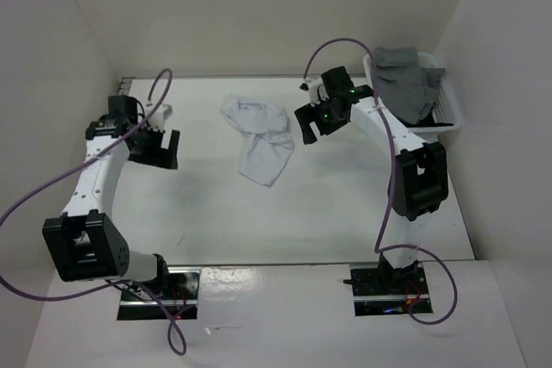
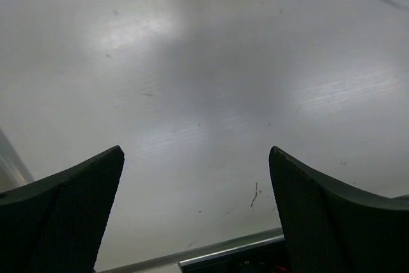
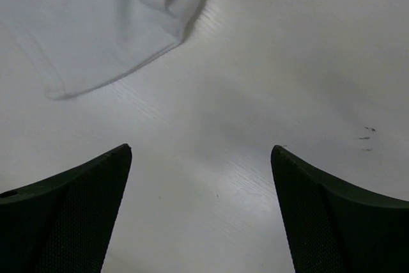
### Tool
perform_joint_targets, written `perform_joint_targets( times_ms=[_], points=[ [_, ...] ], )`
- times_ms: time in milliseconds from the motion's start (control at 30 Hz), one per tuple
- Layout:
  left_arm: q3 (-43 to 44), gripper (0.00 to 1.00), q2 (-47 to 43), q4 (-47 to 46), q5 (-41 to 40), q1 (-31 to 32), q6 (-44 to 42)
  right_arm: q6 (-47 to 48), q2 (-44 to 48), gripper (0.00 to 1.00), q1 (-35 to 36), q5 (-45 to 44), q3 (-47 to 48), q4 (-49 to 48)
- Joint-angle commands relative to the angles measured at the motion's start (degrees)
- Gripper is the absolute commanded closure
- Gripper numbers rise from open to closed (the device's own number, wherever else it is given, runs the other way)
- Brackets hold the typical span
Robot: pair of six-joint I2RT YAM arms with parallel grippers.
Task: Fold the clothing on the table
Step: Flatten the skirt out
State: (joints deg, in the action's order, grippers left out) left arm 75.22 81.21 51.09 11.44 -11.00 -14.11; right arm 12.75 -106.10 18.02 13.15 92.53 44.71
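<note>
The white clothing (image 1: 260,137) lies crumpled on the table (image 1: 328,213), back of centre. My right gripper (image 1: 308,124) hovers just right of it, open, with nothing between its fingers. In the right wrist view the clothing (image 3: 108,23) fills the upper left, and bare table shows between the black fingers (image 3: 70,215). My left gripper (image 1: 162,151) hangs over the left side of the table, open and empty, well clear of the clothing. The left wrist view shows only table (image 2: 204,94) and the metal rail (image 2: 223,250) between its fingers (image 2: 339,222).
A white plastic basket (image 1: 444,118) stands at the back right corner with grey and dark garments (image 1: 405,79) piled in it. White walls enclose the table on three sides. Purple cables loop off both arms.
</note>
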Motion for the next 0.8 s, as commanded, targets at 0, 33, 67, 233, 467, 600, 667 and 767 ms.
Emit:
perform_joint_targets(
  times_ms=[0, 33, 67, 233, 467, 600, 667, 767],
  points=[
    [-7.9, 0.00, -3.5, -14.0, -5.2, 2.4, 7.0, 0.7, 2.0, 0.07, 3.4, -2.2, -0.9, -4.9],
    [-8.5, 0.00, -3.5, -15.8, -5.2, 2.4, 8.4, 0.7, 0.7, 0.08, 4.0, -2.2, 1.1, -4.9],
    [-8.5, 0.00, -3.5, -16.9, -5.8, 3.0, 10.9, 0.7, -0.1, 0.08, 4.7, -2.8, 2.3, -4.9],
    [-0.6, 0.00, 1.0, -18.4, -8.8, 3.5, 15.2, -0.4, -10.1, 0.13, 4.7, -2.8, 15.1, -4.3],
    [4.4, 0.00, 3.6, -17.7, -3.5, 3.5, 13.4, -2.6, -26.3, 0.38, 4.7, 2.7, 35.0, -0.9],
    [5.6, 0.02, 7.5, -17.2, 2.0, 3.5, 12.9, -3.2, -32.6, 0.44, 4.7, 5.2, 40.3, 1.6],
    [5.6, 0.04, 9.1, -17.2, 3.8, 3.5, 12.9, -3.2, -33.8, 0.44, 4.7, 5.7, 40.3, 1.6],
    [6.2, 0.05, 11.2, -17.2, 5.1, 3.5, 12.9, -3.2, -34.5, 0.44, 4.7, 6.5, 41.0, 1.6]
  ],
)
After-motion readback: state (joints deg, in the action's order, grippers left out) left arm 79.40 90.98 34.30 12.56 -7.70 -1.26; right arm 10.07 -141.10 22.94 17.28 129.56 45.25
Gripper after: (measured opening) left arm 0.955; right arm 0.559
